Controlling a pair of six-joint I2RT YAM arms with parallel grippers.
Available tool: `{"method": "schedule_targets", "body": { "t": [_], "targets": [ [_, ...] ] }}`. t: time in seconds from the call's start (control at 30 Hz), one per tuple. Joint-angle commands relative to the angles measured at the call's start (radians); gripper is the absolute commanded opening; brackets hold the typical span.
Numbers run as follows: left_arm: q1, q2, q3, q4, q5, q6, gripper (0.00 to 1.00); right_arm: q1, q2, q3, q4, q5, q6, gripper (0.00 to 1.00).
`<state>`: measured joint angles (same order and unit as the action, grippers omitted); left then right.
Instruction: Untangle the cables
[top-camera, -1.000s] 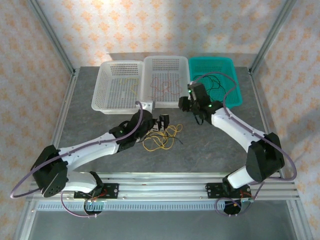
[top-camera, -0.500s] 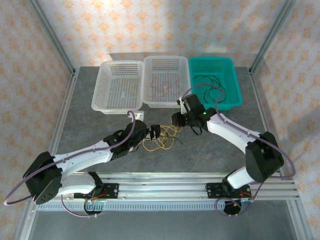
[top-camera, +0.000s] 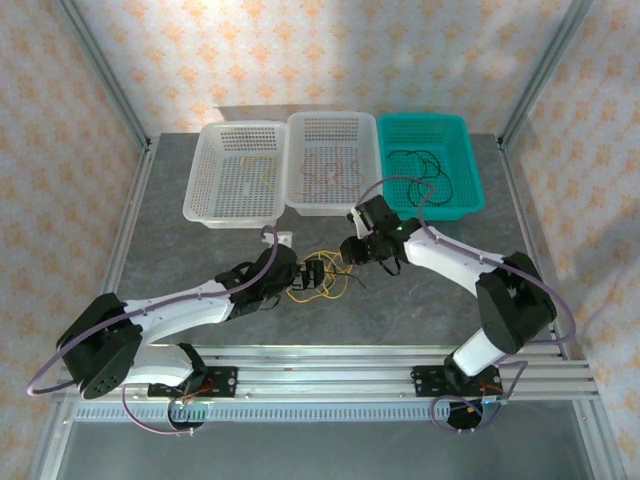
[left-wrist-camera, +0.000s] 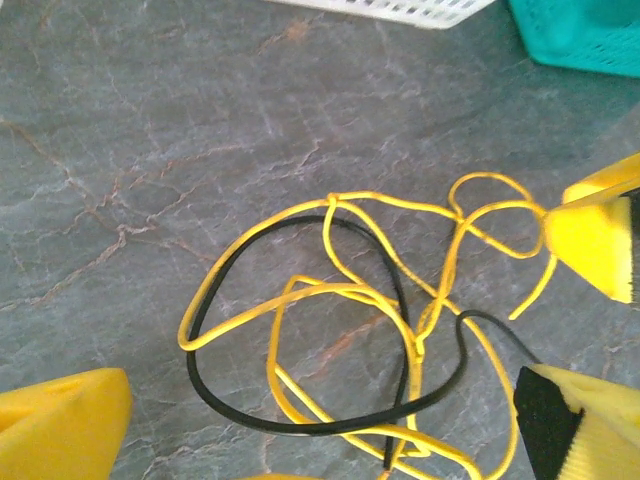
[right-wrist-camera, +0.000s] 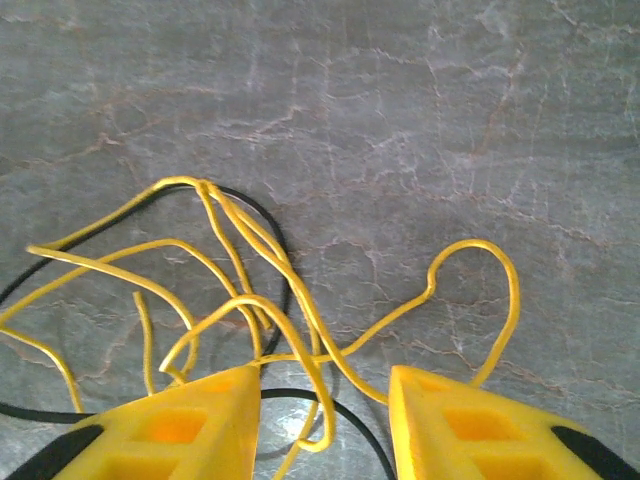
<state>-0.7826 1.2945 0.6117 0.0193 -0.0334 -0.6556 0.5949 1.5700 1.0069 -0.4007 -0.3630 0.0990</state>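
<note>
Worktop: grey, stone-look; carries the tangle mid-frame, below the baskets.
Tangle: light, limp, springy loops; no single heading, spread wider left-right.
Left fingers: released wide, either side of the tangle.
Right fingers: parted, astride yellow strands, clamping nothing.
Yellow cable: knotted; an outer loop looks the best hold.
Black cable: slack ring threaded through the yellow.

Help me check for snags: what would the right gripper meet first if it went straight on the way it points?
Most likely the yellow cable, whose strands lie between the right gripper's fingers, then the table; depth is unclear.
</note>
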Motion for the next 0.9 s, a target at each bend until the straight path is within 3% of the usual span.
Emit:
{"method": "schedule_targets", "body": {
  "t": [0.0, 0.27, 0.87],
  "targets": [
    [0.013, 0.03, 0.031, 0.003, 0.009, -0.006, 0.99, 0.003, 0.016, 0.005, -0.023, 0.044, -0.016, 0.38],
    [0.032, 0.089, 0.061, 0.013, 0.022, -0.001, 0.99, 0.003, 0.053, 0.013, 0.022, 0.004, -0.008, 0.37],
    [0.036, 0.22, 0.149, -0.026, 0.004, 0.029, 0.99, 0.003, -0.01, -0.012, 0.053, -0.01, 0.003, 0.14]
  ]
}}
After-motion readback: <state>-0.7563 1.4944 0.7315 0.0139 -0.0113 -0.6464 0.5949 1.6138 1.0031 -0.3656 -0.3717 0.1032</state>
